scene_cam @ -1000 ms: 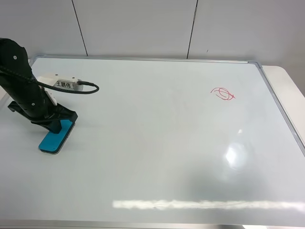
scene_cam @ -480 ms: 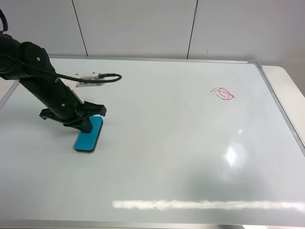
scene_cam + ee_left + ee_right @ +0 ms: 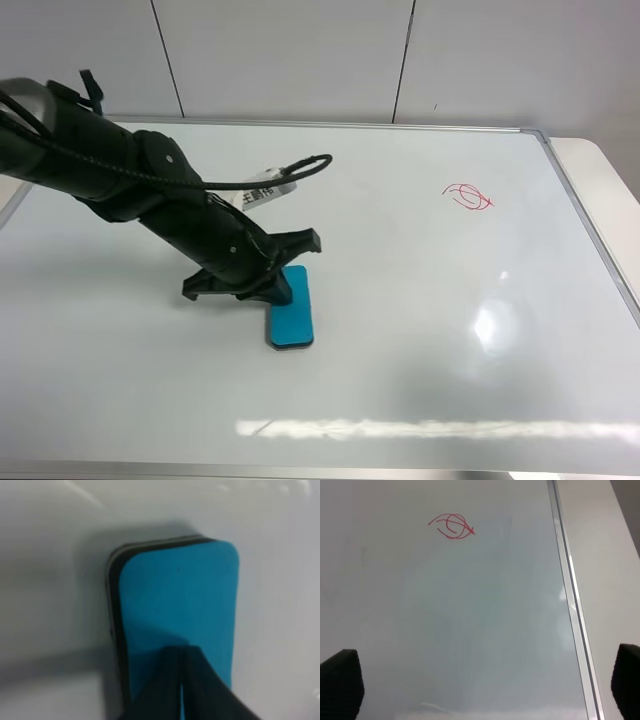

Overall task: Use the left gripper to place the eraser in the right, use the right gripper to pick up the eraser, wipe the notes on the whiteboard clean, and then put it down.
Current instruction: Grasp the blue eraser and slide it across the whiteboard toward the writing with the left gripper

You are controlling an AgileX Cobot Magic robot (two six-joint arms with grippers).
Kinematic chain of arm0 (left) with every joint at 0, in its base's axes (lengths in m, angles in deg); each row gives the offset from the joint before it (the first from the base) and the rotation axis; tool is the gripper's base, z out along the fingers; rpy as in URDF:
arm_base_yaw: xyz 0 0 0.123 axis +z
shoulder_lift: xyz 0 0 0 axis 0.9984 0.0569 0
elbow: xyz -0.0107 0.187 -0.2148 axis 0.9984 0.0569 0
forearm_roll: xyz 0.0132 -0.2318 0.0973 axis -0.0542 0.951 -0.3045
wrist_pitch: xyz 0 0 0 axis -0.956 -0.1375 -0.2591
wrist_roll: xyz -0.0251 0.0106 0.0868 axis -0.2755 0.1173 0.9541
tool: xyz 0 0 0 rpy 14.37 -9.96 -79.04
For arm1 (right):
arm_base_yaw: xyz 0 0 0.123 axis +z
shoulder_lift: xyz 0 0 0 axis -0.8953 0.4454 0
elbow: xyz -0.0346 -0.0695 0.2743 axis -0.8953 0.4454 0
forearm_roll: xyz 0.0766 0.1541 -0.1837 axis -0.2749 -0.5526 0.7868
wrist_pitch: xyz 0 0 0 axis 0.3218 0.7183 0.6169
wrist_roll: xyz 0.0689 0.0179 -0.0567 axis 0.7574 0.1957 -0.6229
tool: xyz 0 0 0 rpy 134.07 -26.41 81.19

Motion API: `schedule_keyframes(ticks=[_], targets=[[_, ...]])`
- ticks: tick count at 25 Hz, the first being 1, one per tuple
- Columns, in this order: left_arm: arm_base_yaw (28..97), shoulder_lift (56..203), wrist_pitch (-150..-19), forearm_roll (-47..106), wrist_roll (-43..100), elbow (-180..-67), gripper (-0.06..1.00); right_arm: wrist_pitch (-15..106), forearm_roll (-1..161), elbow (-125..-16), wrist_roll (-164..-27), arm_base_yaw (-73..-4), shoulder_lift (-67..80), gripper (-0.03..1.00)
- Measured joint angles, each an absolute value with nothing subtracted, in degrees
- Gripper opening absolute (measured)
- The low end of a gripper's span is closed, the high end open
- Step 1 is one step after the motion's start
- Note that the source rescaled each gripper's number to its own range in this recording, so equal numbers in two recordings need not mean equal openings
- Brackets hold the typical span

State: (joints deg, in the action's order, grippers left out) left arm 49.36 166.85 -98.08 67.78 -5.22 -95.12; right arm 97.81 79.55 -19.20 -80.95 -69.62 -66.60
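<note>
One arm, the left, reached in low from the left side across the whiteboard (image 3: pixel 420 330), dark and trailed by a black cable (image 3: pixel 250 181) with a small white label (image 3: pixel 262 195) on it. Down at its tip the left gripper (image 3: pixel 272 284) sat on the eraser (image 3: pixel 292 318), and up close you could see it plainly: the left gripper (image 3: pixel 182 656) had its two black fingers drawn together, just a thin slit between them, the tips resting on the near end of the teal top of the eraser (image 3: pixel 180 595). The block lay flat on the board, black felt base down, a little left of the middle. Over on the far right part of the board were the notes (image 3: pixel 468 196), a small red looping scribble, well apart from the eraser. The right gripper (image 3: pixel 483 682) hung above that side with its fingertips spread wide and nothing between them, the notes (image 3: pixel 452 526) on the glossy surface before it, the silver frame (image 3: pixel 568 605) running alongside and pale tabletop (image 3: pixel 610 580) just past that.
</note>
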Motion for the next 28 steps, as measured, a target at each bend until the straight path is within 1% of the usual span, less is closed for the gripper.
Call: schedule_keyframes(ticks=[4, 7, 11, 24, 28], targets=[[43.8, 170.7, -97.9, 73.6, -5.2, -99.7, 0.0, 97.8, 79.6, -19.2, -81.0, -69.6, -66.6, 1.0], [39.9, 174.3, -98.1, 74.8, -5.8, -104.9, 0.0, 97.8, 79.6, -19.2, -81.0, -69.6, -66.6, 1.0], [36.0, 179.3, -98.6, 75.8, -10.1, -112.4, 0.0, 97.8, 79.6, -19.2, -81.0, -69.6, -66.6, 1.0], [28.8, 194.2, -98.2, 81.4, -11.9, -136.6, 0.0, 97.8, 79.6, -19.2, -81.0, -69.6, -66.6, 1.0], [28.0, 196.2, -97.9, 81.9, -11.9, -140.2, 0.0, 97.8, 79.6, -19.2, -81.0, -69.6, -66.6, 1.0]])
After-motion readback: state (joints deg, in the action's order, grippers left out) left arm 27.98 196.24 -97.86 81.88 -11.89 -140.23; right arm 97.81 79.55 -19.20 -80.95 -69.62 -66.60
